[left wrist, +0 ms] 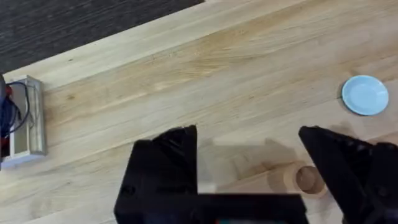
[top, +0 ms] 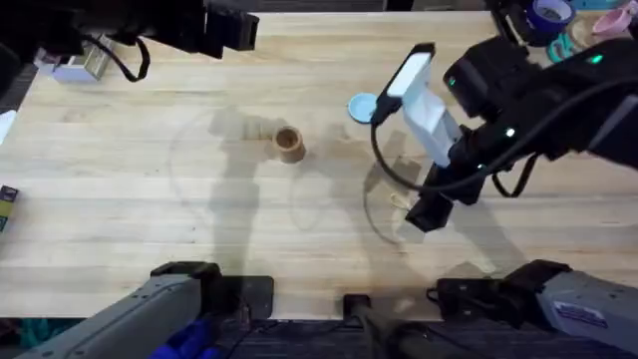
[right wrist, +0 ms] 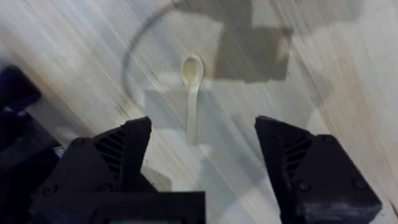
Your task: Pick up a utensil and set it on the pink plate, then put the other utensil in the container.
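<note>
The pale wooden spoon [right wrist: 191,93] lies flat on the table, and its tip [top: 400,199] peeks out beside my right arm. My right gripper [right wrist: 202,162] hovers above it, open, with the handle end between the fingers and not touched. The brown wooden container [top: 289,145] stands upright mid-table, also seen from the left wrist [left wrist: 305,179]. High above the table's far left, my left gripper [left wrist: 249,174] is open and empty. The fork and the pink plate are out of view.
A light-blue plate [top: 362,107] sits right of the container, close to the right arm. A clear box [top: 85,60] stands at the far left corner. Tape rolls [top: 548,15] lie at the far right. Bare wood spreads across the left and near side.
</note>
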`<state>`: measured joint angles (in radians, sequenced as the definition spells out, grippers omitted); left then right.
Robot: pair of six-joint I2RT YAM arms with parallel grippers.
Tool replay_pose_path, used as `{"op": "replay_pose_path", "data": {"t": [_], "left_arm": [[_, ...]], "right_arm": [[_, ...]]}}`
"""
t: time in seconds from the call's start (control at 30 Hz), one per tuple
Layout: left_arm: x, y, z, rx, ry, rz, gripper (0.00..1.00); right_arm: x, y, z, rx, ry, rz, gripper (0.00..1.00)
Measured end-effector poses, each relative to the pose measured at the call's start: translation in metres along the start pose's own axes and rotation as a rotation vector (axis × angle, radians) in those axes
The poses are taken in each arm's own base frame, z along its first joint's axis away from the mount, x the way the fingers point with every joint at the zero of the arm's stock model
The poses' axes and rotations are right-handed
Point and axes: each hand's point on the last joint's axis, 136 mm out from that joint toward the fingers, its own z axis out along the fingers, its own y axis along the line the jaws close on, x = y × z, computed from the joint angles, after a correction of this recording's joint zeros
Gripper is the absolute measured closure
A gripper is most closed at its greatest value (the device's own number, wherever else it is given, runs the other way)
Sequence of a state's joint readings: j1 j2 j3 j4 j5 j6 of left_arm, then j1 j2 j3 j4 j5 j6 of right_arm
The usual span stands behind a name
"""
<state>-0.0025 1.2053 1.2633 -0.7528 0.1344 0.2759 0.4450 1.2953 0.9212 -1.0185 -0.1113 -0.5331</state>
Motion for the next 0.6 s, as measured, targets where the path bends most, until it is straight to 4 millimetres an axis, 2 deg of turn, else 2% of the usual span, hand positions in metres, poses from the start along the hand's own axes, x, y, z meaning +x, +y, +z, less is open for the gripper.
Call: {"op": "replay_pose_path", "data": {"t": [0.2, 0.5, 0.6], "left_arm": [[0.000, -0.002, 0.000, 0.034, -0.006, 0.020, 0.008], [0.012, 0.021, 0.005, 0.066, 0.006, -0.054, 0.007], [0.013, 0.023, 0.005, 0.073, 0.006, -0.065, 0.007]], "right_arm": [[0.008, 0.003, 0.016, 0.009, 0.027, -0.014, 0.005], [0.021, -0.003, 0.033, 0.084, 0.081, 0.006, 0.005], [0.019, 0.000, 0.039, 0.100, 0.088, -0.006, 0.005]]}}
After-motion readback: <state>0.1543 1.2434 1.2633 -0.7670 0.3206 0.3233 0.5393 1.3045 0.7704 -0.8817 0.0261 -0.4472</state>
